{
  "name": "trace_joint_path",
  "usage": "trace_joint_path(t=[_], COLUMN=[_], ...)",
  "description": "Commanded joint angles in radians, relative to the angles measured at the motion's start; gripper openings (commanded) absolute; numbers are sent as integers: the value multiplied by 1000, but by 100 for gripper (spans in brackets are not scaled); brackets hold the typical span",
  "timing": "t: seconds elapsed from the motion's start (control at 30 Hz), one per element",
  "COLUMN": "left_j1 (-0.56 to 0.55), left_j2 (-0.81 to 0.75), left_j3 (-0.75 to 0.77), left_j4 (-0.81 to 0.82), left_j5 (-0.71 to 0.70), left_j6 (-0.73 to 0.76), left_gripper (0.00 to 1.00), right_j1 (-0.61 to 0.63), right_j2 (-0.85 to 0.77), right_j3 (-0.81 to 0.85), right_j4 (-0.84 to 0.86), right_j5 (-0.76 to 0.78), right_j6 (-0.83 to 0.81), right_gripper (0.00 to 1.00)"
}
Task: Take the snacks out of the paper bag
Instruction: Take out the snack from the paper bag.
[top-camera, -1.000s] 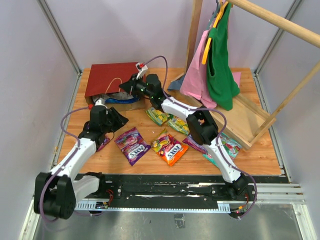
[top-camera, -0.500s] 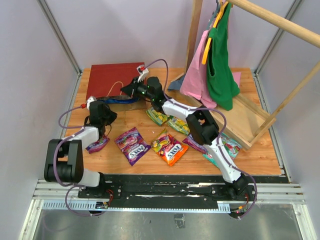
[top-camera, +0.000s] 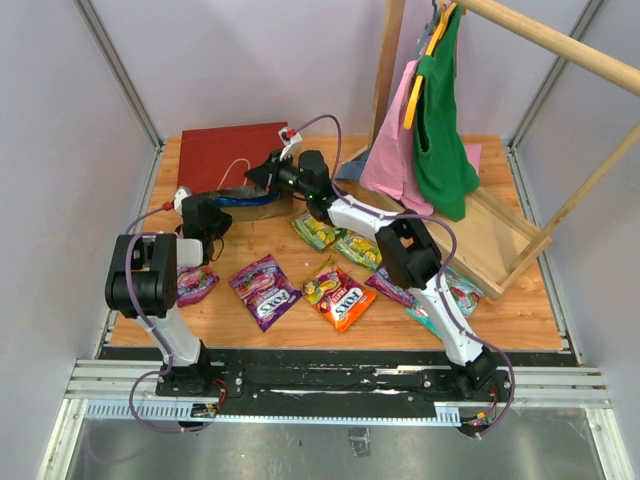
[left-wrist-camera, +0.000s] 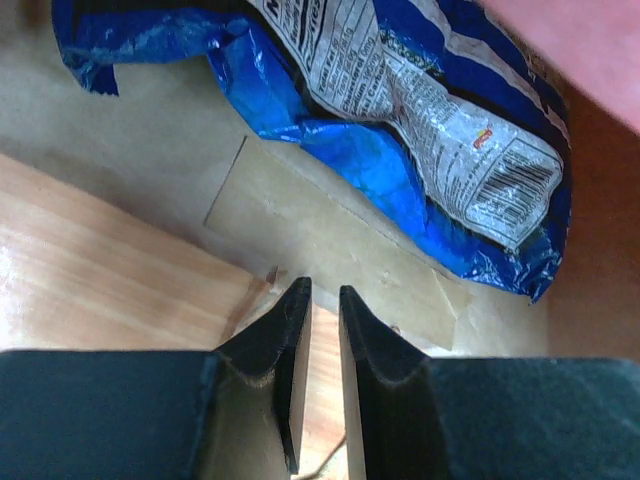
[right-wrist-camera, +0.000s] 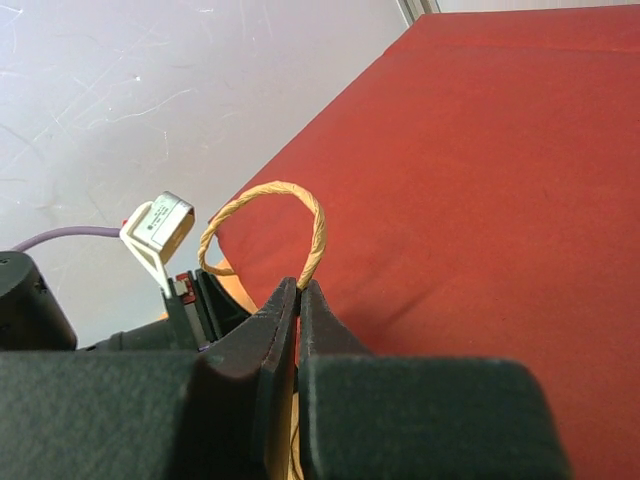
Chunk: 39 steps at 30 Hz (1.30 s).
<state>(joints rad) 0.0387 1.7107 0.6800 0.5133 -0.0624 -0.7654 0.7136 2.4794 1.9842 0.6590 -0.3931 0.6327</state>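
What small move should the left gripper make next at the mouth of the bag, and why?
Probably open the left gripper wider. Its jaws stand only narrowly apart, nothing seen between them, at the lip of the paper bag, and the blue packet lies just ahead inside. The right gripper pinches the twine handle, so the mouth seems held up.

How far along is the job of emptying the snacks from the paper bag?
Done: several snacks, such as the purple packet and orange packet, lie out on the table. In hand: the right gripper pinches the twine handle of the paper bag; the left gripper sits at its mouth. Left: the blue packet inside.
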Motion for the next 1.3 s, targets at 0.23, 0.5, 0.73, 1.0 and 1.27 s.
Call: trace_joint_path(t=[0.23, 0.5, 0.73, 1.0, 1.27], left_j1=[7, 26, 48, 63, 72], left_j2=[127, 236, 233, 268, 189], left_j3=[18, 174, 263, 352, 192], left_j4=[353, 307, 334, 271, 288], left_j5=[-26, -20, -18, -16, 15], left_j6=[-66, -104, -76, -6, -138], left_gripper=[24, 23, 23, 23, 21], right_j1=[4, 7, 6, 6, 6], right_j2=[-9, -38, -58, -62, -52], right_j3=[134, 122, 102, 91, 82], right_j4=[-24, -45, -44, -44, -36], right_j5=[-15, -15, -13, -14, -18], right_j6=[33, 1, -10, -14, -10], right_gripper=[1, 1, 1, 1, 1])
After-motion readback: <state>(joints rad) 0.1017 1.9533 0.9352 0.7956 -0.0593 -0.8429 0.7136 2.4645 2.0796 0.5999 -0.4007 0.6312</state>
